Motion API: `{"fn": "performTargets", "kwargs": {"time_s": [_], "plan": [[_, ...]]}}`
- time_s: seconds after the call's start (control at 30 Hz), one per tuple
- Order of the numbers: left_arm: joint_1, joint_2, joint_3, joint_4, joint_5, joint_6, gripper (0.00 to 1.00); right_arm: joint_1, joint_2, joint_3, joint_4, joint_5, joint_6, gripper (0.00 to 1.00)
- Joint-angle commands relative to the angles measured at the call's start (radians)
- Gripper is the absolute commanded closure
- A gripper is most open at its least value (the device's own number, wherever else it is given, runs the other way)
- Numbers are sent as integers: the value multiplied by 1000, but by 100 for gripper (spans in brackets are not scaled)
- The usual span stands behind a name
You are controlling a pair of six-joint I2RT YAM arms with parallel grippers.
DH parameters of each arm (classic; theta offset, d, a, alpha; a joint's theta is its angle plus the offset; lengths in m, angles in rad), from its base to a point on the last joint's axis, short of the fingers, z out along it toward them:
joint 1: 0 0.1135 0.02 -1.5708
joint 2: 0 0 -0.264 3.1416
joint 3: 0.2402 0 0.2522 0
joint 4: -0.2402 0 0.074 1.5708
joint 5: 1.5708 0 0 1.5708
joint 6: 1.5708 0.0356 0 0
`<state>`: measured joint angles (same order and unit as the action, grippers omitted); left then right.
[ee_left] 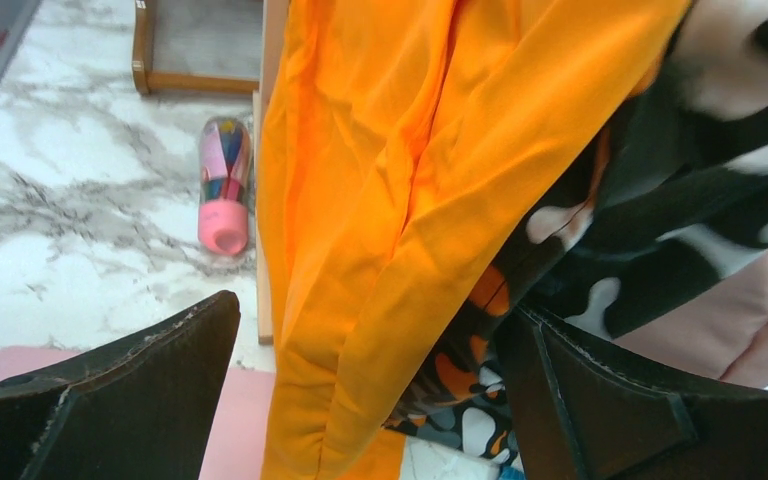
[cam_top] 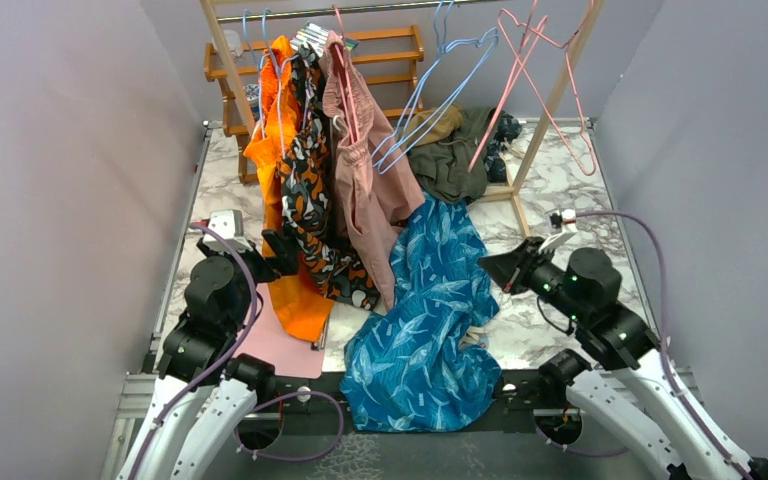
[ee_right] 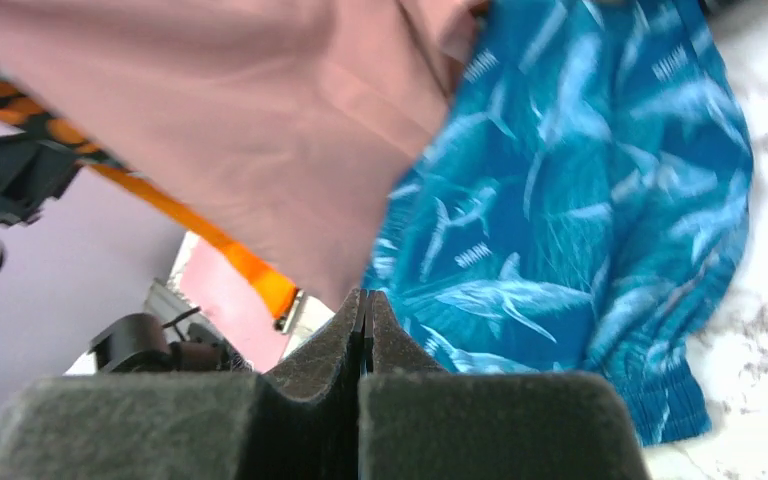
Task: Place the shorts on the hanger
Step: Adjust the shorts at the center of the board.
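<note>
- Overhead, toward 6 o'clock on the marble table [cam_top: 560, 190], the shorts [cam_top: 430, 320] are lying crumpled. Their lower end is spilling over the near edge between the two arm bases, and nothing is gripping them.
- Same view: the hanger [cam_top: 506, 100] is hanging bare on the wooden rack [cam_top: 545, 118] at 1 o'clock, well apart from the shorts. Judgement: the task is not yet under way; pick-up, carry and draping are all left to do.
- Left wrist view: the left gripper [ee_left: 370, 400] is standing wide open, holding nothing. An orange cloth [ee_left: 380, 200] and an orange-black garment [ee_left: 660, 200] are hanging just ahead at 12 o'clock, crowding that side.
- Right wrist view: the right gripper [ee_right: 365, 330] is pressing its jaws flat together, with nothing showing between them. The shorts are lying at 1 o'clock, with pink shorts [ee_right: 260, 130] overhanging at 11.
- Room: bare marble is showing at 3 o'clock of the shorts, on the right arm's side. Hanging garments are blocking 10 to 12 o'clock.
</note>
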<state>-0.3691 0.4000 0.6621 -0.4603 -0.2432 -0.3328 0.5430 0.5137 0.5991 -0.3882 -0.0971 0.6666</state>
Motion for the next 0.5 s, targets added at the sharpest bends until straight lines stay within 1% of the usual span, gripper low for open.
{"fn": "performTargets", "kwargs": {"time_s": [0.0, 0.03, 0.07, 0.13, 0.23, 0.3, 0.37, 0.4, 0.47], "plan": [[-7, 18, 115, 16, -30, 28, 2, -3, 32, 106, -142, 5, -127, 97], [-6, 27, 131, 15, -27, 25, 2, -3, 71, 108, -187, 64, -119, 86], [-6, 35, 144, 17, -24, 18, 2, -3, 112, 109, -217, 92, -95, 72], [-6, 49, 158, 24, -17, 3, 2, -3, 195, 117, -219, 98, -67, 53], [-7, 63, 161, 29, 0, -7, 2, -3, 240, 59, -156, 176, 33, 37], [-6, 65, 172, 26, 11, -8, 2, -3, 238, 4, -125, 268, 107, 29], [-6, 63, 189, 22, 9, -8, 1, -4, 234, -48, -99, 360, 159, 16], [-8, 66, 200, 20, 1, -8, 1, -6, 244, -69, -93, 394, 183, 11], [-17, 77, 225, 12, -27, -13, 1, -23, 275, -101, -85, 445, 219, 9]]}}
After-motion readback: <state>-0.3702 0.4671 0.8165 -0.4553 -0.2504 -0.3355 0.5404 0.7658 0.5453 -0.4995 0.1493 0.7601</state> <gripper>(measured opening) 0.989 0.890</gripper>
